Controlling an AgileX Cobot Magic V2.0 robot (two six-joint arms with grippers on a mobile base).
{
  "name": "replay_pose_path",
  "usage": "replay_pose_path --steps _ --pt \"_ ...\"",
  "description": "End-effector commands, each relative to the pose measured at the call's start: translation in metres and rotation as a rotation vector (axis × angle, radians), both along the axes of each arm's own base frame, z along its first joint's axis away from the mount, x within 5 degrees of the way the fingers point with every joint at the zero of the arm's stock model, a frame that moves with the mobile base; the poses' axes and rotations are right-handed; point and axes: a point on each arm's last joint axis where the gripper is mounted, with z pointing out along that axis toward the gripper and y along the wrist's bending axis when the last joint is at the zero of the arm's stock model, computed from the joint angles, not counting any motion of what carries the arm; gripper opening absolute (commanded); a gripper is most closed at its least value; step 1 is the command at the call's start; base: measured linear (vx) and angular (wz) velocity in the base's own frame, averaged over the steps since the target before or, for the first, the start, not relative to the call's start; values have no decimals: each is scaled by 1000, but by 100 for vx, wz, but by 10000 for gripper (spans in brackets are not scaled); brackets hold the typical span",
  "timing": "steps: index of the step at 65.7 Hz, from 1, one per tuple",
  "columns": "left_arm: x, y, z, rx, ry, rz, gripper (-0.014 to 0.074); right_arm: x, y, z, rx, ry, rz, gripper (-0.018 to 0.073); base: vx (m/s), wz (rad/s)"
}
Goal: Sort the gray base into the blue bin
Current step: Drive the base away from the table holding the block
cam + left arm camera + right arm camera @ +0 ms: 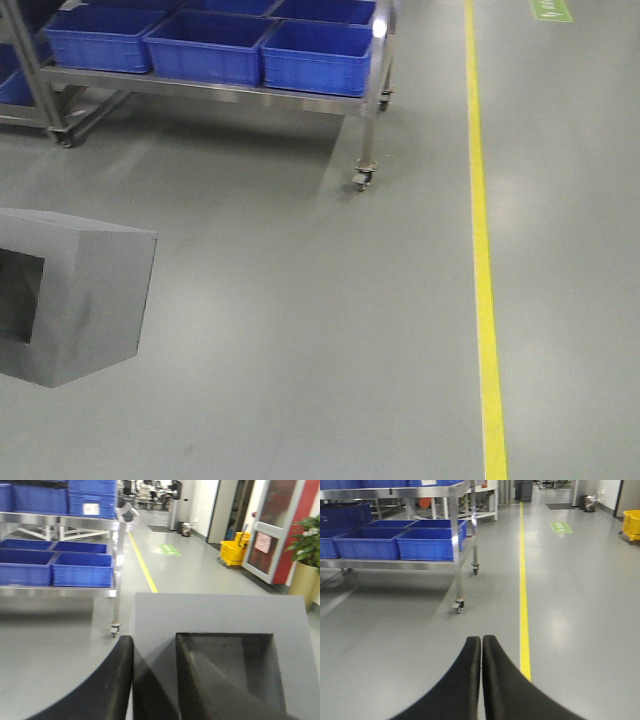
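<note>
Left claw (153, 652) pinches the gray base (220, 612) by one wall; it looks hard and light. Right claw (481, 647) is pressed together.

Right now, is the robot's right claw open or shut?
Shut. The right gripper has its two black fingers pressed together, with nothing between them.

Steel wheeled rack (368, 120) stands left of the yellow floor line (482, 250); perhaps a mop bucket (234, 547) beyond
</note>
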Motion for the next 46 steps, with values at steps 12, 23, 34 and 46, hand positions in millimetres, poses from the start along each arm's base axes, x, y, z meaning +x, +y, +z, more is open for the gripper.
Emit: replay_pose_path --steps 12,23,34,46 --pt "-1 1 20 -63 -126 10 -6 1 0 7 -20 -74 -1 -5 13 -29" --pt "-1 1 20 -63 -126 10 -6 1 0 7 -20 -74 -1 -5 17 -19" --pt "-1 1 20 -63 -126 10 -6 1 0 7 -20 -74 -1 -5 21 -12" --pt "-1 1 20 -63 -126 10 -6 1 0 7 -20 -74 -1 -5 25 -2"
